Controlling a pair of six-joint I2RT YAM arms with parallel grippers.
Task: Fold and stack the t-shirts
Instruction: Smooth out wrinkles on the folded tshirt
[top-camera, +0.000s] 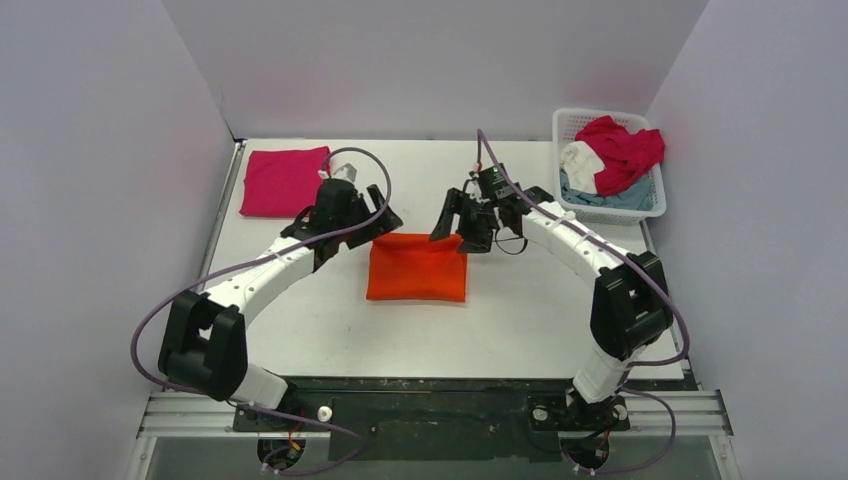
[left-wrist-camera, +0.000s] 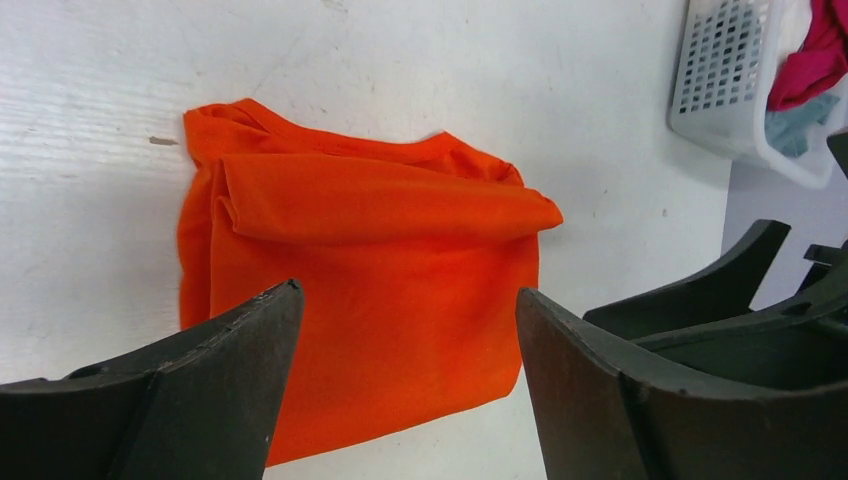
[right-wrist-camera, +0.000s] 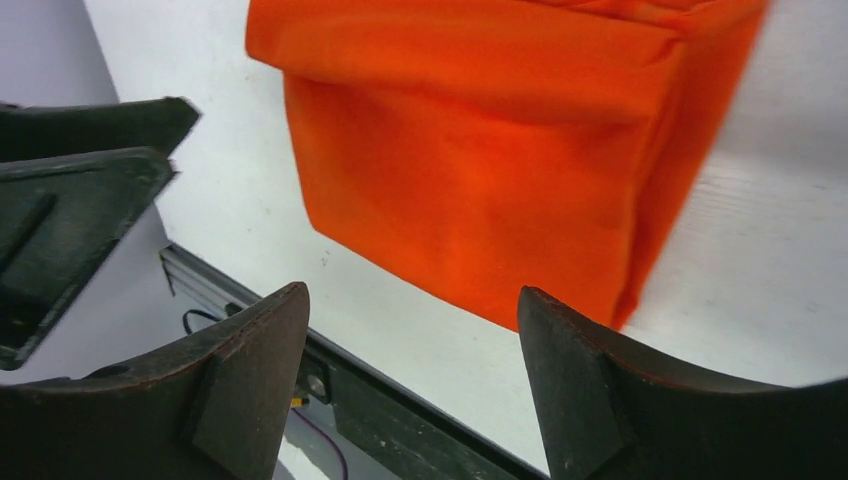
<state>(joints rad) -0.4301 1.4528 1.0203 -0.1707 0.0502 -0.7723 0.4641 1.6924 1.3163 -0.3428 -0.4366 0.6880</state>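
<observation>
Top external view, starting from the near edge: both arms are bolted there and reach out over the white table (top-camera: 540, 310). Smack in the middle of the table sits the orange t-shirt (top-camera: 417, 267), folded up into a neat-ish rectangle and lying flat.

Left gripper (top-camera: 388, 222) hangs over the shirt's far left corner, right gripper (top-camera: 460, 235) over the far right corner. Both are released, jaws spread wide with nothing pinched between them. The wrist cams back this up: each one looks down past its own parted fingers at the orange cloth on the table, and neither seems to be touching it. From the left wrist you can see the top fold makes a rolled edge across the shirt, with the collar poking out behind it.

Further back on the far left, a magenta-pink t-shirt (top-camera: 283, 181) lies folded flat, well apart from the orange one. Far right corner has a white lattice basket (top-camera: 570, 125) with a crimson shirt (top-camera: 625, 150) piled on top, a white one (top-camera: 582, 165) beside it and a grey-blue one (top-camera: 625, 198) underneath, all bunched up.
</observation>
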